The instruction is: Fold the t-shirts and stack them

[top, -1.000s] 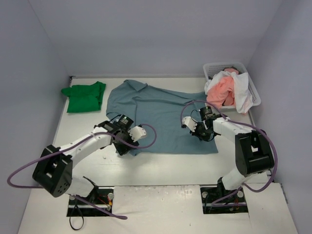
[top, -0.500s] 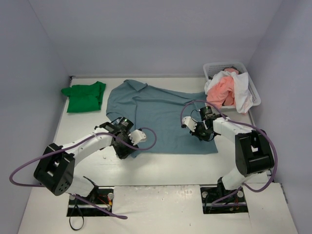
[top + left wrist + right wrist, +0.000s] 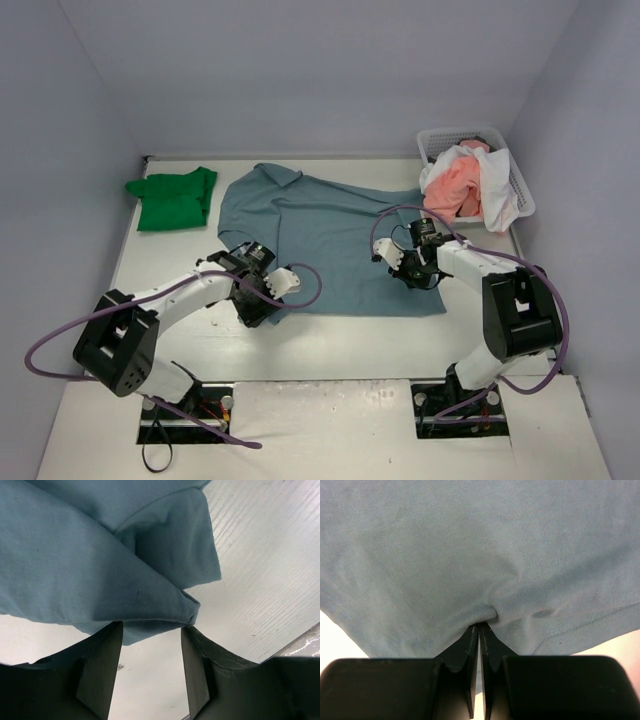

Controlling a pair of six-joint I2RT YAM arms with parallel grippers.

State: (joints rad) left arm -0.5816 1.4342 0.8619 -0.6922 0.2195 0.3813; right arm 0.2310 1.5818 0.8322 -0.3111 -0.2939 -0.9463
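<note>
Blue-grey t-shirt point(image 3: 330, 240), soft knit (creased), right end effector point(image 3: 479, 626) pinching a pucker, left end effector point(image 3: 151, 627) jaws apart at folded corner

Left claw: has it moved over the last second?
Yes. The left claw slid slightly down the view, away from the green t-shirt, jaws open at the blue t-shirt's corner.

Plain blue-grey t-shirt point(image 3: 330, 245), bright green t-shirt point(image 3: 172, 200), salmon-pink t-shirt point(image 3: 450, 190), white mesh basket point(image 3: 445, 143), purple cables point(image 3: 398, 209)
</note>
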